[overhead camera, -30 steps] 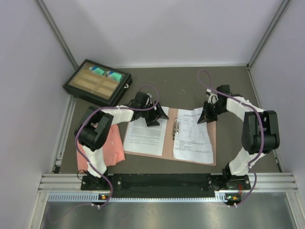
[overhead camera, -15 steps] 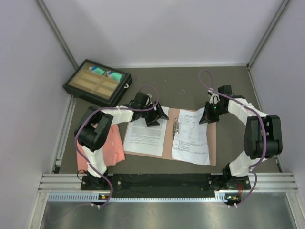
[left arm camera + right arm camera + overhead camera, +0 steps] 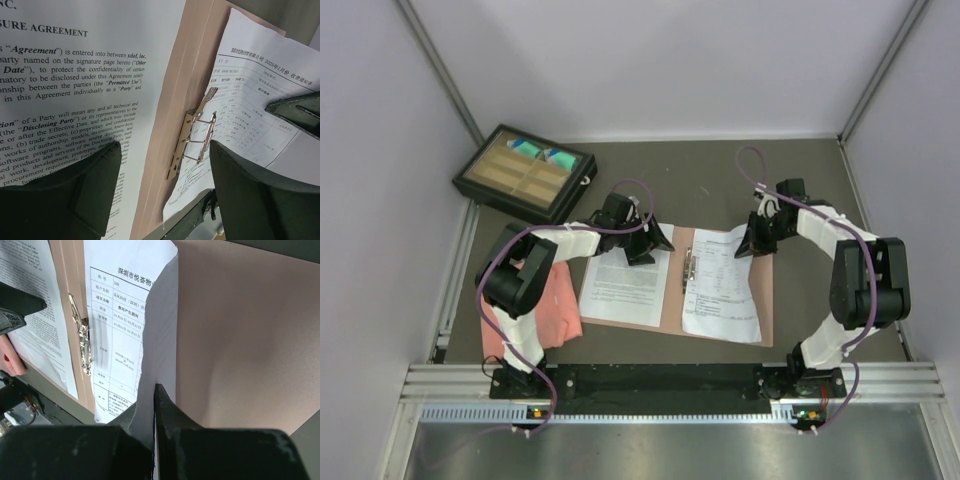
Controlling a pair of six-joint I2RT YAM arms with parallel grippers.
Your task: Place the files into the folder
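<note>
The pink-brown folder (image 3: 766, 285) lies open on the table, with a metal clip (image 3: 689, 268) at its spine. The dense-text sheet (image 3: 625, 285) lies on its left half and hangs over the left edge. The table-layout sheet (image 3: 720, 290) lies on the right half. My left gripper (image 3: 645, 245) is open and empty, and hovers over the far edge of the text sheet (image 3: 75, 100), next to the clip (image 3: 195, 135). My right gripper (image 3: 755, 240) is shut on the table sheet's far right corner (image 3: 157, 340), which is lifted and curled off the folder (image 3: 240, 340).
A black compartment box (image 3: 525, 172) sits at the far left. A salmon-pink folded cloth (image 3: 555, 305) lies left of the folder, under the left arm. Walls enclose the table on three sides, and a metal rail (image 3: 670, 380) runs along the near edge.
My right gripper has hardly shifted the table sheet on the folder while holding its corner. The left arm has not moved.
</note>
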